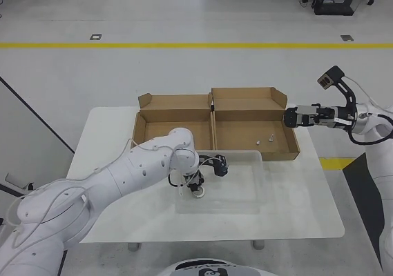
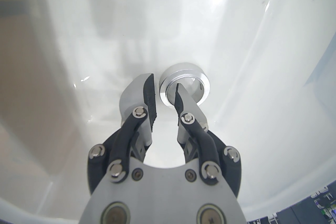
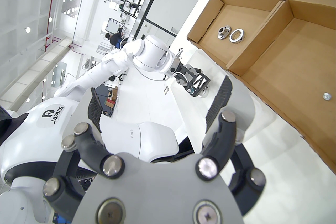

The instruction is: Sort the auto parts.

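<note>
Top view, worktop [image 1: 300, 207]: white, carrying two open cardboard boxes and a clear bin.
Top view, boxes: left box [image 1: 175, 102] and right box [image 1: 248, 96] stand touching, side by side along the far edge.
Top view, bin [image 1: 258, 186]: just before the boxes, towards the near edge.
Top view, left hand [image 1: 196, 188]: down inside the bin, at its left end.
Top view, right hand [image 1: 289, 116]: at the right box's right wall.
Top view, bolt [image 1: 270, 136]: small, on the right box's floor.
Left wrist view, collar [image 2: 183, 70]: short, shiny silver metal ring with a wide bore, lying flat on the bin's floor.
Left wrist view, left hand [image 2: 163, 81]: narrowly parted, one finger in the bore and the other outside, so the collar's wall sits between them.
Right wrist view, right hand [image 3: 159, 87]: spread wide and holding nothing.
Right wrist view, left box: a flanged hub [image 3: 223, 32] and a flat ring [image 3: 237, 36] lie touching on its floor.
</note>
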Robot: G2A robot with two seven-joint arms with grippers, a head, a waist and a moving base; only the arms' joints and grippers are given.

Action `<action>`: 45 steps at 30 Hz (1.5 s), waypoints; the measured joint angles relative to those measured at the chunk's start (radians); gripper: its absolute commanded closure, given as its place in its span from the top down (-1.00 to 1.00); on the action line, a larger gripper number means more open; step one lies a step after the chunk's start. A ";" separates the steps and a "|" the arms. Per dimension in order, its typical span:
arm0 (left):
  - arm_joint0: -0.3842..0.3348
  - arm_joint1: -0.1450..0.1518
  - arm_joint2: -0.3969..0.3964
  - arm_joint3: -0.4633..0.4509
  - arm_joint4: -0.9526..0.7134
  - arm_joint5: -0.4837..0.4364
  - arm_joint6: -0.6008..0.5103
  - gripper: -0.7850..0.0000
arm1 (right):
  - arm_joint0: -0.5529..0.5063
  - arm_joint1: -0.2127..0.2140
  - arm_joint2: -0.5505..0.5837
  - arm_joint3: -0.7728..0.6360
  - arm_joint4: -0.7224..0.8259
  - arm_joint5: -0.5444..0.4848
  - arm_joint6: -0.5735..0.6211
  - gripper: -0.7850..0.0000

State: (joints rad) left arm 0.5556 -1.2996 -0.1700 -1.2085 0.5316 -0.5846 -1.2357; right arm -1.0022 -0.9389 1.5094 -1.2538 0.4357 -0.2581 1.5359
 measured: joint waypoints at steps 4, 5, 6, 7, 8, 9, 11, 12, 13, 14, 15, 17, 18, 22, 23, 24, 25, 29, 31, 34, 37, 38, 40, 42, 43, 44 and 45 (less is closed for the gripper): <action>0.011 -0.009 0.000 0.002 0.033 0.007 -0.007 -1.00 | 0.000 0.000 0.000 0.000 0.000 0.000 0.000 1.00; 0.012 -0.011 0.000 0.003 0.040 0.007 -0.007 -1.00 | 0.000 0.000 0.000 0.000 0.000 0.000 0.000 1.00; 0.012 -0.013 0.000 0.005 0.046 0.007 -0.007 -1.00 | 0.000 0.000 0.000 0.000 0.000 0.000 0.000 1.00; 0.011 -0.015 0.000 0.008 0.051 0.005 -0.005 -1.00 | 0.000 0.000 0.000 0.000 0.000 0.000 0.000 1.00; 0.008 -0.017 0.000 0.009 0.052 0.001 -0.002 -1.00 | 0.000 0.000 0.000 0.000 0.000 0.000 0.000 1.00; 0.003 -0.018 0.000 0.010 0.050 -0.003 0.002 -1.00 | 0.000 0.000 0.000 0.000 0.000 0.000 0.000 1.00; -0.012 -0.019 0.000 0.007 0.038 -0.011 0.011 -1.00 | 0.000 0.000 0.000 0.000 0.000 0.000 0.000 1.00; -0.019 -0.018 0.000 0.006 0.031 -0.013 0.013 -1.00 | 0.000 0.000 0.000 0.000 0.000 0.000 0.000 1.00; -0.030 -0.016 0.000 0.003 0.018 -0.014 0.014 -1.00 | 0.000 0.000 0.000 0.000 0.000 0.000 0.000 1.00; -0.039 -0.014 0.000 0.001 0.006 -0.016 0.016 -1.00 | 0.000 0.000 0.000 0.000 0.000 0.000 0.000 1.00; -0.049 -0.011 0.000 -0.002 -0.006 -0.018 0.018 -1.00 | 0.000 0.000 0.000 0.000 0.000 0.000 0.000 1.00; -0.072 -0.002 0.000 -0.011 -0.033 -0.026 0.026 -1.00 | 0.000 0.000 0.000 0.000 0.000 0.000 0.000 1.00; -0.083 0.003 0.000 -0.016 -0.043 -0.028 0.028 -1.00 | 0.000 0.000 0.000 0.000 0.000 0.000 0.000 1.00; -0.127 0.037 -0.017 -0.050 -0.090 -0.038 0.038 -1.00 | 0.000 0.000 0.000 0.000 0.000 0.000 0.000 1.00; -0.133 0.046 -0.025 -0.059 -0.100 -0.041 0.041 -1.00 | 0.000 0.000 0.000 0.000 0.000 0.000 0.000 1.00; -0.139 0.056 -0.034 -0.069 -0.104 -0.042 0.042 -1.00 | 0.000 0.000 0.000 0.000 0.000 0.000 0.000 1.00; -0.145 0.070 -0.046 -0.086 -0.104 -0.043 0.043 -1.00 | 0.000 0.000 0.000 0.000 0.000 0.000 0.000 1.00; -0.140 0.119 -0.108 -0.152 -0.099 -0.059 0.060 -1.00 | 0.000 0.000 0.000 0.000 0.000 0.000 0.000 1.00; -0.123 0.149 -0.148 -0.189 -0.102 -0.072 0.083 -1.00 | 0.000 0.000 0.000 0.000 0.000 0.000 0.000 1.00; -0.090 0.194 -0.215 -0.242 -0.114 -0.100 0.123 -1.00 | 0.000 0.000 0.000 0.000 0.000 0.000 0.000 1.00; -0.041 0.241 -0.299 -0.291 -0.142 -0.162 0.194 -1.00 | 0.000 0.000 0.000 0.000 0.000 0.000 0.000 1.00; -0.023 0.256 -0.326 -0.305 -0.148 -0.185 0.216 -1.00 | 0.000 0.000 0.000 0.000 0.000 0.000 0.000 1.00; 0.024 0.288 -0.390 -0.336 -0.166 -0.246 0.275 -1.00 | 0.000 0.000 0.000 0.000 0.000 0.000 0.000 1.00; 0.071 0.314 -0.443 -0.354 -0.175 -0.299 0.326 -1.00 | 0.000 0.000 0.000 0.000 0.000 0.000 0.000 1.00; 0.103 0.331 -0.478 -0.366 -0.178 -0.330 0.357 -1.00 | 0.000 0.000 0.000 0.000 0.000 0.000 0.000 1.00; 0.127 0.342 -0.503 -0.376 -0.179 -0.350 0.380 -1.00 | 0.000 0.000 0.000 0.000 0.000 0.000 0.000 1.00; 0.151 0.352 -0.528 -0.386 -0.182 -0.369 0.403 -1.00 | 0.000 0.000 0.000 0.000 0.000 0.000 0.000 1.00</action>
State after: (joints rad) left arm 0.7062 -0.9472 -0.6983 -1.5947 0.3497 -0.9537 -0.8325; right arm -1.0022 -0.9389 1.5094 -1.2538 0.4357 -0.2581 1.5359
